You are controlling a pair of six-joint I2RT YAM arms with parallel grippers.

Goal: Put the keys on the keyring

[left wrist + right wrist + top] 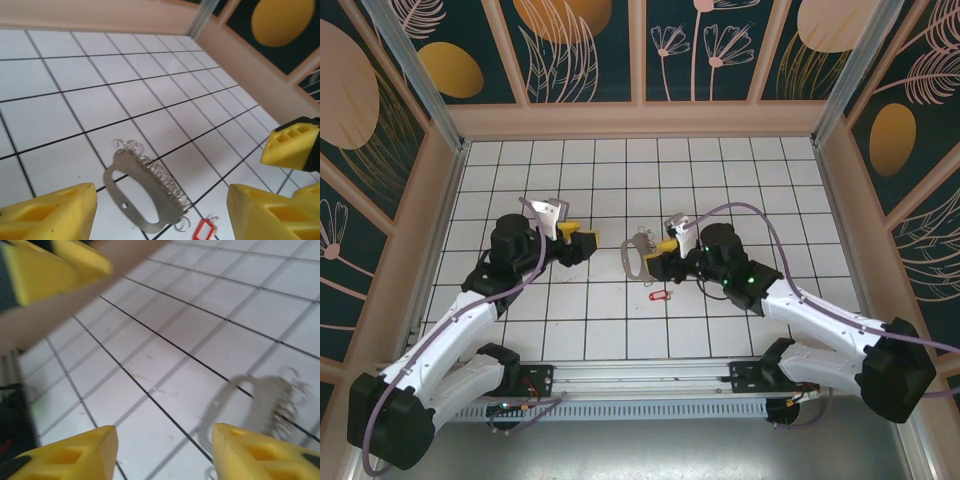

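On the white desk (pixel 740 180) the keyring (pixel 638 252) lies flat between both grippers, the red-tagged key (pixel 660 295) near at its 5 o'clock, and the jaws of the left gripper (pixel 586 241) and the right gripper (pixel 658 257) stand apart, empty.

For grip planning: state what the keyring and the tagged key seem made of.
Keyring: looks like flat sheet metal, dull silvery-grey, with thin wire rings along one edge; which metal stays open.
Keys: the tag is a glossy red frame, probably plastic; the small ring at its end looks like silvery metal.
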